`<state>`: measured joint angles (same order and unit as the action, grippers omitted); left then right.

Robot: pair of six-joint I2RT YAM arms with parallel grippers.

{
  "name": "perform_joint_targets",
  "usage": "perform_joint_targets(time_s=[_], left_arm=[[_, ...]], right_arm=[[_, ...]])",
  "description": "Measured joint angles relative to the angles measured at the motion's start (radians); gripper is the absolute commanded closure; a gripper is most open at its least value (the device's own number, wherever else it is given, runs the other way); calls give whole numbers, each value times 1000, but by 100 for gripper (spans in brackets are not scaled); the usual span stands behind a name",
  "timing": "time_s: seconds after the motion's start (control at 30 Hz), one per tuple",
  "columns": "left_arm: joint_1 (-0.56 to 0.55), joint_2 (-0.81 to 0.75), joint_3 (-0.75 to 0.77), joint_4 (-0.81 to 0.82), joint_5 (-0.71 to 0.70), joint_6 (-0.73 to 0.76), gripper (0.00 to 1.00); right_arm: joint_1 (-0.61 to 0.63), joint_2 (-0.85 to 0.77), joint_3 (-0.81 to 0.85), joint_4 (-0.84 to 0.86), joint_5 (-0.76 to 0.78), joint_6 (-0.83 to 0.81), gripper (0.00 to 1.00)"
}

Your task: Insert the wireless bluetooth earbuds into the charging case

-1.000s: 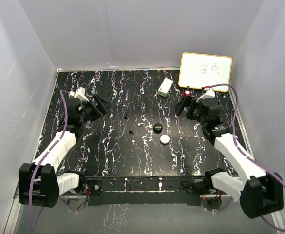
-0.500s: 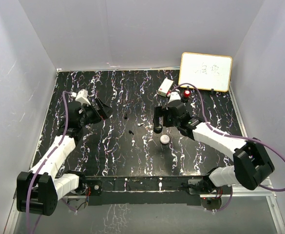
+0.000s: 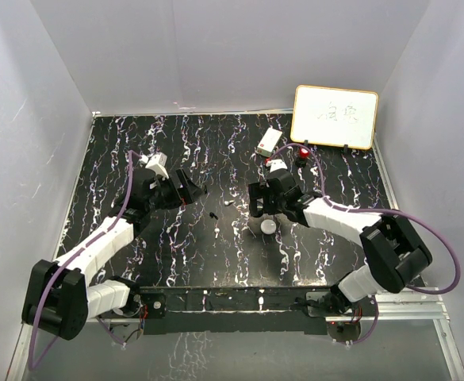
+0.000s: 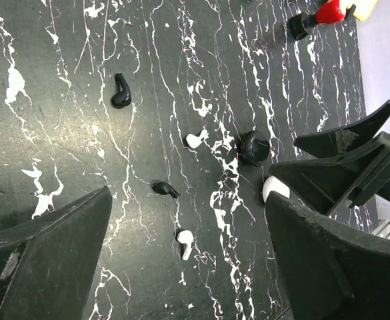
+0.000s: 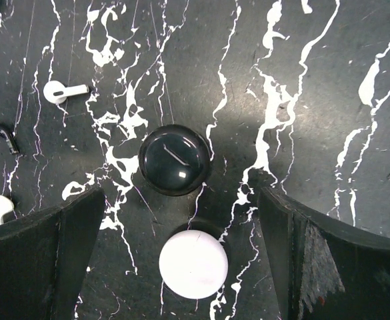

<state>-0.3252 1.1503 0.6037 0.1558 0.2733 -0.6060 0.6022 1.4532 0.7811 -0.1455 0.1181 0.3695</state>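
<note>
The right hand [image 5: 178,192], spread wide and holding nothing, hangs over the round black case [image 5: 175,160] and round white case [image 5: 193,264] mid-surface [image 3: 136,135]. The left hand [image 4: 181,217] is likewise wide and bare. Two white earbuds [image 4: 195,140] and two black earbuds [image 4: 121,90] lie loose just left of the cases.

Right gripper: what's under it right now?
Under the right gripper, jaws open and empty: a closed black round puck case and a closed white round puck case on the black marbled table. Lids are shut, so their insides cannot be seen.
</note>
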Motion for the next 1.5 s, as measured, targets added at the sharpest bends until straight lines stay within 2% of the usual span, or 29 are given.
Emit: perform_joint_targets(time_s=[0.43,0.7,0.9,1.2,1.5], left_arm=[[-24,-20,0,-4,-28,4,1],[-114,15,4,5,-26,-7,2],[-167,57,6,9,-30,-16,2],[-203,69,23,8,-41,-21,2],[-208,73,23,7,-52,-22,2]], right_arm=[[23,32,-1,20,-35,14,2],[31,-140,-102,-19,-34,51,3],[46,-192,-139,-55,-15,58,5],[122,-193,-157,-108,29,54,6],[151,-109,-157,-114,72,54,6]])
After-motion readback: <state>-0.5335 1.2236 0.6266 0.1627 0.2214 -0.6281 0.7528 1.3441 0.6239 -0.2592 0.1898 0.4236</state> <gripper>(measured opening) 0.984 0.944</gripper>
